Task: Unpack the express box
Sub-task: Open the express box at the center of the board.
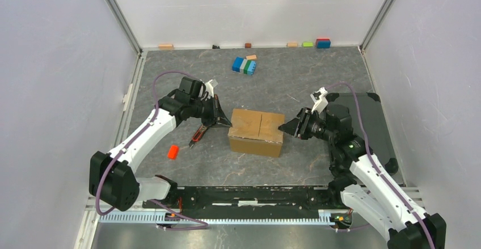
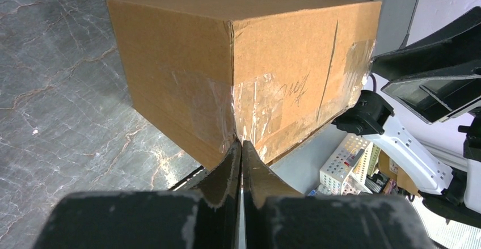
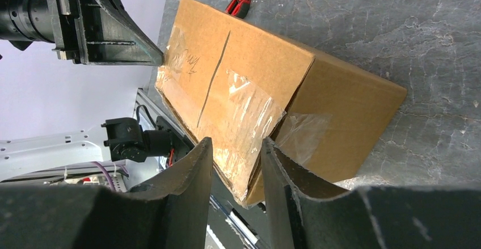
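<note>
The express box (image 1: pixel 256 131) is a brown cardboard carton, flaps closed and taped, lying in the middle of the table. My left gripper (image 1: pixel 226 122) is at its left end. In the left wrist view that gripper (image 2: pixel 242 144) is shut, its tips pressed against the taped vertical edge of the express box (image 2: pixel 181 62). My right gripper (image 1: pixel 286 127) is at the right end. In the right wrist view it (image 3: pixel 236 147) is open, its fingers straddling the taped corner of the express box (image 3: pixel 340 101) with a gap on the left side.
A red-and-black cutter (image 1: pixel 198 134) lies on the table just left of the box, under my left arm. An orange block (image 1: pixel 173 152) sits nearer the front left. A blue-green block cluster (image 1: pixel 244 66) is at the back. A flat black tray (image 1: pixel 371 121) lies under my right arm.
</note>
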`<act>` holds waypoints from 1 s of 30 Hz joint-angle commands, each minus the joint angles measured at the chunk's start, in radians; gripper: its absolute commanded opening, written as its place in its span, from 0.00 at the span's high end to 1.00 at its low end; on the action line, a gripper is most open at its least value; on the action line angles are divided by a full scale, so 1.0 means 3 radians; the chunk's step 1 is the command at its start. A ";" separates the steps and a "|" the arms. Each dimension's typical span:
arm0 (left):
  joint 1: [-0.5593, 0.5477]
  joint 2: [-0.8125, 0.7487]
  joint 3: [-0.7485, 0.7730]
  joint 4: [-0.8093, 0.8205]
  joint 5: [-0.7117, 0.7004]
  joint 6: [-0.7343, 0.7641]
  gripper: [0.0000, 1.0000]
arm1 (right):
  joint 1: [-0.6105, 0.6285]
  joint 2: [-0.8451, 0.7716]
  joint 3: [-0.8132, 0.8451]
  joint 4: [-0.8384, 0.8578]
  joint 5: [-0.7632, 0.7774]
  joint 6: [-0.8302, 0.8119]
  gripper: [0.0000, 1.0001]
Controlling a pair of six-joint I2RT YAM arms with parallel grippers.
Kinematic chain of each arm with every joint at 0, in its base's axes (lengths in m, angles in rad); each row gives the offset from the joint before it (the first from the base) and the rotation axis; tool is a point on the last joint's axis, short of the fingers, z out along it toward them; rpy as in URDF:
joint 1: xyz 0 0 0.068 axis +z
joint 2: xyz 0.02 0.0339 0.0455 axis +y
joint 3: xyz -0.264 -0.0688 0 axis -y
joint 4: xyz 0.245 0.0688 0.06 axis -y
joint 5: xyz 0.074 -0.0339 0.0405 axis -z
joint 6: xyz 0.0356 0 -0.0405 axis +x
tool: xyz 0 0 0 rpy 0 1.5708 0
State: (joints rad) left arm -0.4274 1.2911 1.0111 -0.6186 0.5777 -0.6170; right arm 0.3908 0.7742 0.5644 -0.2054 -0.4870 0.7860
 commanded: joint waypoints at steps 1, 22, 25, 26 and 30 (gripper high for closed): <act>-0.0037 -0.0016 -0.0123 0.0112 0.0093 -0.0081 0.93 | 0.0028 -0.0044 -0.0130 0.0448 -0.0388 0.0299 0.59; -0.0012 -0.0363 -0.0568 0.1554 0.0655 -0.1514 0.98 | -0.0015 -0.0131 -0.0566 0.0747 -0.0427 0.0572 0.84; -0.0003 -0.0394 -0.0573 0.1547 0.0647 -0.1522 0.98 | -0.0015 -0.0131 -0.0600 0.0743 -0.0390 0.0545 0.89; 0.0004 -0.0404 -0.0565 0.1495 0.0639 -0.1492 0.98 | -0.0014 -0.0129 -0.0591 0.0716 -0.0368 0.0515 0.90; 0.0054 -0.0455 -0.0557 0.1358 0.0636 -0.1371 0.98 | -0.0015 -0.0129 -0.0492 0.0526 -0.0253 0.0373 0.94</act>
State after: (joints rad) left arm -0.3908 1.2037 0.8276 -0.2867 0.6117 -0.9691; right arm 0.3607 0.7254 0.4034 -0.0116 -0.5106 0.9230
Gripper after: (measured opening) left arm 0.031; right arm 0.074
